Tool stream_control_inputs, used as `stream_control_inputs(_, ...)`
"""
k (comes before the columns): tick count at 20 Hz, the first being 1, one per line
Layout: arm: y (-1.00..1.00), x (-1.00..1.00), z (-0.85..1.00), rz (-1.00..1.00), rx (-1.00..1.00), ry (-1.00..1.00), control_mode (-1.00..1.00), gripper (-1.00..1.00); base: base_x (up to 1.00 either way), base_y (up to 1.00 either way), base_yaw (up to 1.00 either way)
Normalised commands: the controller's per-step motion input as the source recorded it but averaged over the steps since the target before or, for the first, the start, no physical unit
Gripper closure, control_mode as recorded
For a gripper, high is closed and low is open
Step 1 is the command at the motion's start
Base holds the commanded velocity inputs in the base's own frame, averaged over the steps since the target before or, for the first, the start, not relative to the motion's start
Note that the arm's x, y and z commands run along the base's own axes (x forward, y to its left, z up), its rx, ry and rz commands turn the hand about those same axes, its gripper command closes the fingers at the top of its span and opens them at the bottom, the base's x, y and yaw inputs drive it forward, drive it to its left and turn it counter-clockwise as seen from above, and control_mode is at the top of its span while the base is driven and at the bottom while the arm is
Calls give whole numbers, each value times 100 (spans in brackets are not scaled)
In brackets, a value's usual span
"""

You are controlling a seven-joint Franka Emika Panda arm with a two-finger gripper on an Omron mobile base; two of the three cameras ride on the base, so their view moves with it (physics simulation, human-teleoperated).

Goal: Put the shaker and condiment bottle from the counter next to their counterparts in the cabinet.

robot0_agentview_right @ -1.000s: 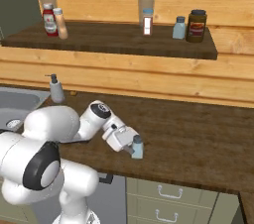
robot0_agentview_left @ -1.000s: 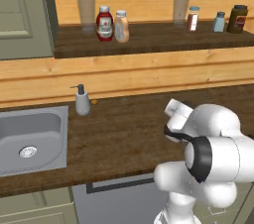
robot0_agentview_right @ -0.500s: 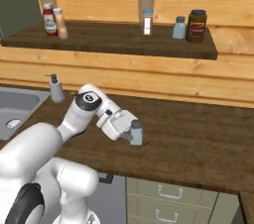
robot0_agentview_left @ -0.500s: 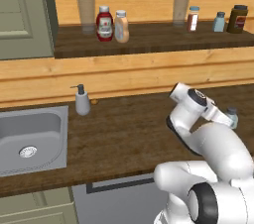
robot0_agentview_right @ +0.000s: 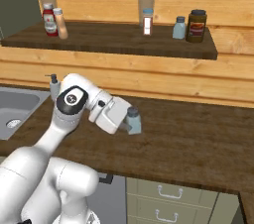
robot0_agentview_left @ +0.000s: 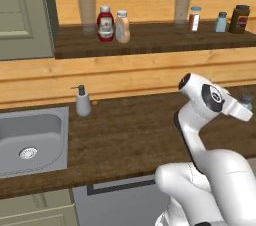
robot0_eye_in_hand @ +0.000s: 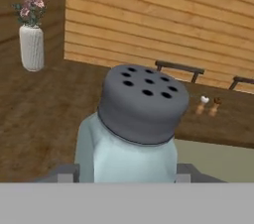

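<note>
I have the small pale teal translucent shaker with its grey perforated cap (robot0_agentview_right: 132, 119) gripped in the tool (robot0_agentview_right: 128, 123), whose jaws are closed on the shaker's body from both sides; in the hand view the shaker (robot0_eye_in_hand: 134, 129) sits right between the two dark finger tips (robot0_eye_in_hand: 64, 174), its cap tilted toward the camera. From the right base view the tool holds the shaker upright just above the long dark brown wood-grain bench (robot0_agentview_right: 198, 139), out toward the bench's front half, with the white arm reaching across from the left. In the left base view I see only the grey cap of the shaker (robot0_agentview_left: 246, 102) past the end of the white wrist. The small peach-orange squeeze bottle with a white cap (robot0_agentview_left: 122, 27) stands on the dark wood shelf floor of the open wall cabinet (robot0_agentview_left: 150, 45), just beside the red sauce bottle with white cap and white label (robot0_agentview_left: 105, 24). Further along the shelf, well apart from those two, stand a white-and-red shaker with a blue cap (robot0_agentview_right: 147, 22), the small light-blue shaker with a grey cap (robot0_agentview_right: 178, 28) and a dark brown jar (robot0_agentview_right: 196, 26). A grey soap pump dispenser (robot0_agentview_left: 82, 102) stands on the bench beside the grey steel sink (robot0_agentview_left: 30, 140).
</note>
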Motion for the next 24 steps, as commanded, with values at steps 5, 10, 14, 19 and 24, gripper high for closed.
stream_control_inputs(5, 2, -20, 79, 18, 0, -8, -100, 100, 0, 0, 0)
stream_control_inputs(10, 0, -30, 83, 19, 0, -15, -100, 100, 0, 0, 0)
stream_control_inputs(14, 3, -26, 83, 18, 0, -16, -100, 100, 0, 0, 0)
stream_control_inputs(19, 25, -1, 70, 14, -2, -3, -100, 100, 0, 0, 0)
stream_control_inputs(24, 16, 0, 74, 11, -5, 0, -100, 100, 0, 0, 0)
